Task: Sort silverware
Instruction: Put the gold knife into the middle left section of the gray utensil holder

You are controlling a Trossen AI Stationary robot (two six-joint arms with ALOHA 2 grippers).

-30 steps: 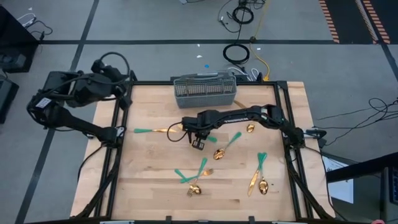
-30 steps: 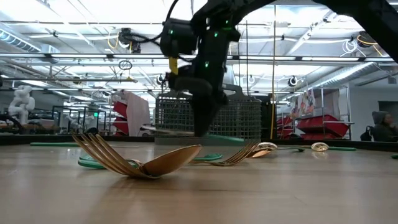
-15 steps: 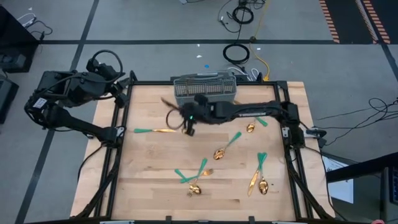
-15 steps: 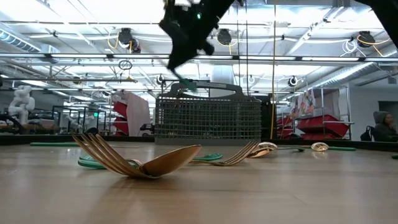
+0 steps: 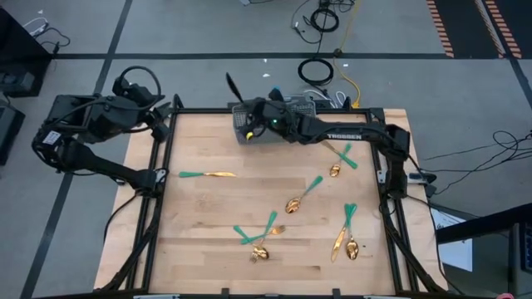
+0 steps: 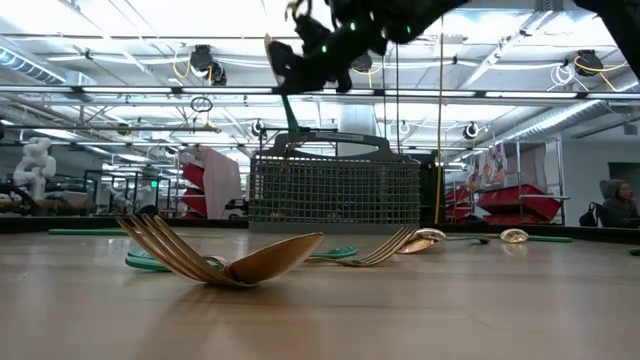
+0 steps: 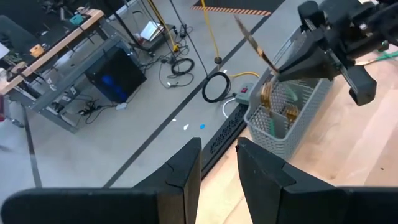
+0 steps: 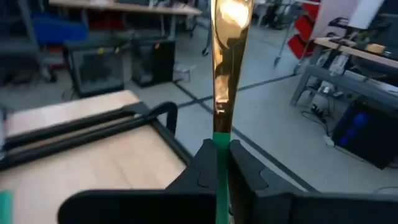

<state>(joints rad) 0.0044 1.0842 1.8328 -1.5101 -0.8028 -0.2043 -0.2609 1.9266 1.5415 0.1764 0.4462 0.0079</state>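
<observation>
My right gripper [image 5: 252, 119] is above the grey wire-mesh caddy [image 5: 287, 133] at the table's far edge, shut on a gold piece of silverware with a teal handle [image 8: 222, 74]. Its gold end [image 5: 233, 85] sticks up and out past the far edge. The caddy holds other gold and teal pieces [image 7: 278, 115]. Several more pieces lie flat on the wooden table: one at the left [image 5: 208, 174], a spoon [image 5: 303, 195], a crossed pair [image 5: 262, 232], and others [image 5: 345, 228] [image 5: 339, 159]. My left gripper [image 7: 218, 163] waits off the table's far left corner, open and empty. My right gripper pinches the teal handle [image 8: 221, 152] between its two fingers, just below where the gold part begins. The fingers lie across the piece. It stands steeply tilted and lifted clear, gold end [image 6: 268, 45] up, with the teal end [image 6: 291, 118] hanging down toward the caddy's top.
The caddy's raised handle [image 6: 335, 140] stands under the held piece. The table's dark frame rail [image 5: 162, 158] runs along its edges. Bare wood lies in the middle of the table [image 5: 249, 195]. Cables lie on the floor beyond the far edge [image 5: 316, 71].
My right gripper has risen from the middle of the table with the gold-and-teal piece and gone toward the far edge, ending above the caddy. The piece has been lifted clear of the wood and turned from lying flat to steeply tilted, gold end up.
</observation>
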